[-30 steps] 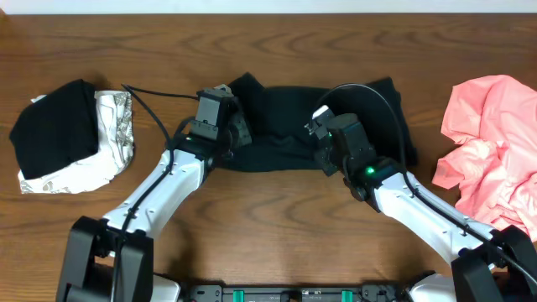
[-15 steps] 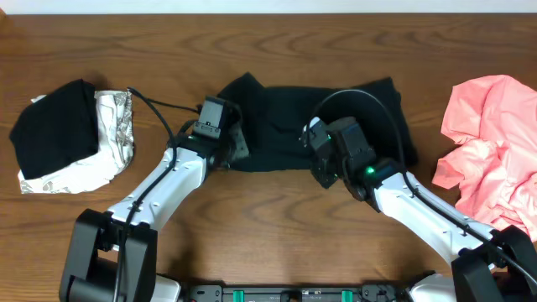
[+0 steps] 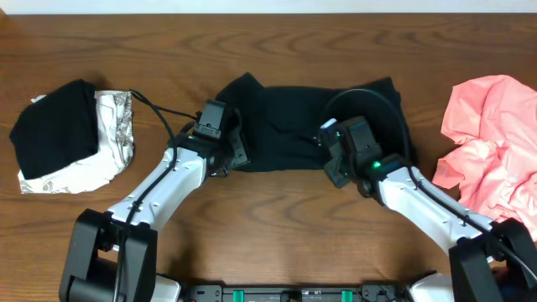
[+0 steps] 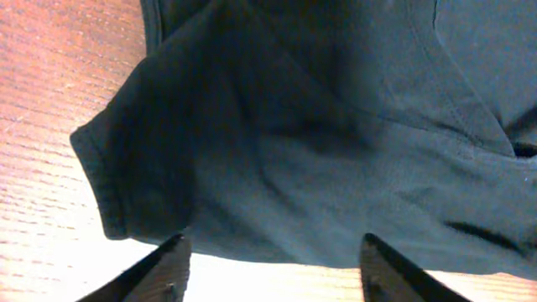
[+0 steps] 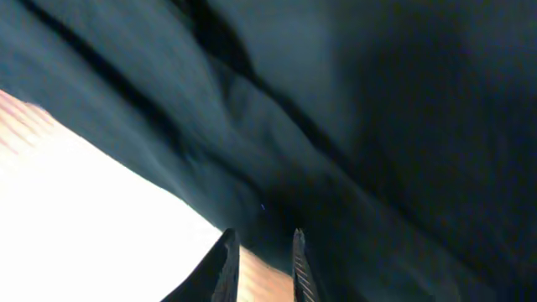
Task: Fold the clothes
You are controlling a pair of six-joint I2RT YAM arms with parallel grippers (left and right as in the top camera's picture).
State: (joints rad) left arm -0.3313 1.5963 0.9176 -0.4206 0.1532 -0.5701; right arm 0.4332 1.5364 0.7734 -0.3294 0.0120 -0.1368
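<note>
The black short-sleeved fabric T-shirt (image 3: 285, 126) lies in the middle of the brown wooden table (image 3: 268, 42). It is folded into a wide, creased band, and one corner pokes up at its far left end. Its near edge runs roughly parallel to the table's near side, and both arms reach that edge.

The left gripper (image 4: 273, 252) hangs at the near left corner of the T-shirt. Its two dark fingers are spread wide with nothing between them. In the left wrist view we see the hemmed sleeve and the shirt's lower edge just ahead of the fingertips, with bare wood beneath. The right gripper (image 5: 262, 243) sits low over the near right part of the T-shirt (its wrist view is mostly dark cloth, with bare table at the lower left). Its fingers are drawn close, leaving only a narrow slit. We cannot tell whether any fabric is pinched in that slit.

Further out, at the left end of the table, a folded black fabric garment (image 3: 54, 126) rests on a white-grey patterned fabric garment (image 3: 113, 138). This pair lies well apart from the T-shirt. At the right end a crumpled salmon-pink fabric garment (image 3: 491, 143) lies in a loose heap, near the T-shirt's right end but not touching it.
</note>
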